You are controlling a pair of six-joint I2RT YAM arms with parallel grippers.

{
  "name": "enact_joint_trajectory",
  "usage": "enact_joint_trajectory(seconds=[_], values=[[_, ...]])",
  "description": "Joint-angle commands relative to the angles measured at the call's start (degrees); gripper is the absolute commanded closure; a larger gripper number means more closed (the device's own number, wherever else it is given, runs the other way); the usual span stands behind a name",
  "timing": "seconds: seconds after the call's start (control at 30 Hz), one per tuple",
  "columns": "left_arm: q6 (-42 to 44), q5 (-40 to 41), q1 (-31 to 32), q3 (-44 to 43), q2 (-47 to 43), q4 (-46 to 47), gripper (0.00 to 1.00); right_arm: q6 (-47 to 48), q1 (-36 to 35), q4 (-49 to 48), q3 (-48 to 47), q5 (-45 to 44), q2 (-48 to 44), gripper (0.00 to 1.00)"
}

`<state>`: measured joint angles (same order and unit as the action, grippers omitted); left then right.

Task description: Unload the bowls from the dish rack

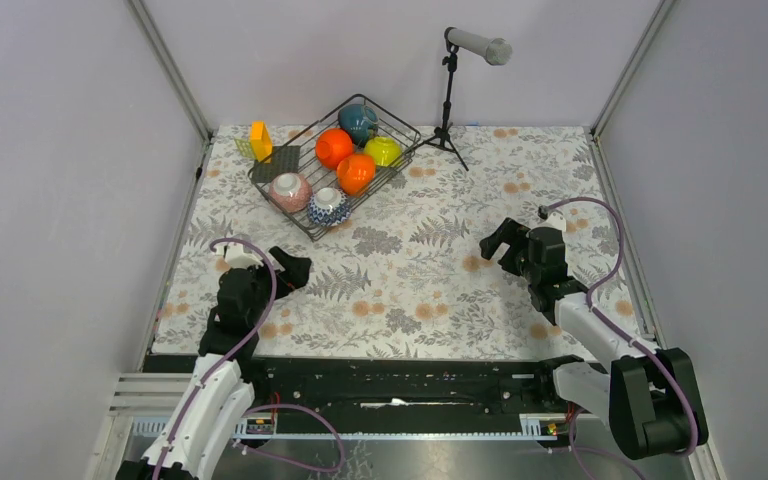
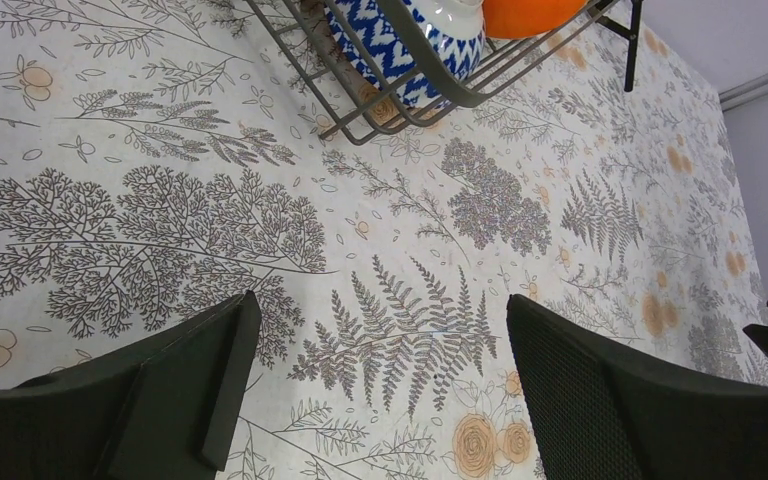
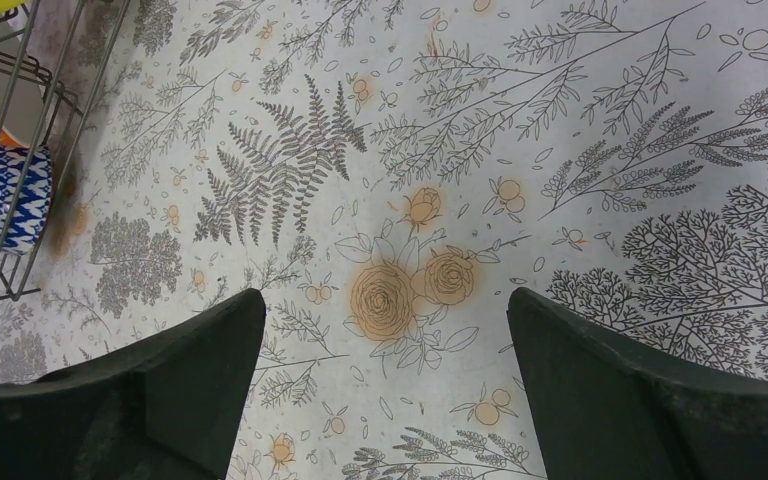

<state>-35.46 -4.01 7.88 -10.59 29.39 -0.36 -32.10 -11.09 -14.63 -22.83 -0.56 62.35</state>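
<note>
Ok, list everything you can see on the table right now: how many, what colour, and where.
dish rack: one, dark wire, far left of the table
orange bowls: two, orange, middle of the rack
teal bowl: one, teal, rack's far corner
yellow-green bowl: one, yellow-green, rack's right side
pink speckled bowl: one, pink, rack's near left
blue-and-white bowl: one, blue and white, rack's near corner
block: one, yellow-orange, by the rack's left side
square plate: one, dark, at the rack's left corner
microphone stand: one, black with grey mic, right of the rack
tablecloth: one, pale floral, covering the table
left fingers: two, black, open, near left
right fingers: two, black, open, right side
</note>
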Motion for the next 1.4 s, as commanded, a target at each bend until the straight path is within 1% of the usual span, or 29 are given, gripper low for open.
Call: enact_joint_trajectory(seconds=[0.0, 0.07, 0.2, 0.33, 0.53, 0.77, 0.9, 1.03, 1.13, 1.23, 1.37], values=[[-0.3, 1.1, 0.1, -1.2, 0.5, 1.2, 0.01, 0.7, -0.2, -0.7, 0.2, -1.2, -1.8, 0.02], [-1.6, 0.8, 0.1, -2.4, 0.7, 0.5, 0.01, 0.8, -0.2, -0.7, 0.3, -1.2, -2.1, 0.01], [-8.2, 2.2, 0.1, -4.8, 1.4, 0.6, 0.01, 0.7, -0.2, -0.7, 0.6, -1.3, -2.2, 0.01], [-9.7, 6.1, 0.1, -10.7, 4.6, 0.5, 0.01, 0.7, -0.2, -0.7, 0.7, -1.1, -1.9, 0.02], [-5.3, 9.7, 0.1, -25.3, 17.0, -3.6, 0.01, 0.7, -0.1, -0.7, 0.8, -1.0, -2.0, 0.02], [-0.3, 11.7, 1.1, -41.9, 34.9, -8.8, 0.01, 0.5, -0.2, -1.5, 1.3, 0.0, -2.5, 0.02], [3.2, 15.9, 4.5, -50.4, 44.4, -11.1, 0.07, 0.1, -0.1, -1.8, 1.5, 0.5, -2.4, 0.03], [7.5, 20.1, 7.9, -59.5, 53.7, -15.7, 0.16, 0.0, -0.2, -2.1, 1.8, 0.4, -2.3, 0.03], [9.9, 22.9, 9.5, -65.4, 60.4, -18.1, 0.19, -0.2, -0.2, -3.0, 2.0, 2.1, -1.5, 0.03], [11.8, 25.1, 10.8, -68.6, 64.8, -19.1, 0.18, -0.4, -0.2, -3.1, 1.6, 2.8, -0.5, 0.03], [13.5, 24.6, 11.5, -72.7, 69.6, -19.8, 0.07, -0.5, -0.2, -3.3, 1.5, 3.3, 0.3, 0.04]])
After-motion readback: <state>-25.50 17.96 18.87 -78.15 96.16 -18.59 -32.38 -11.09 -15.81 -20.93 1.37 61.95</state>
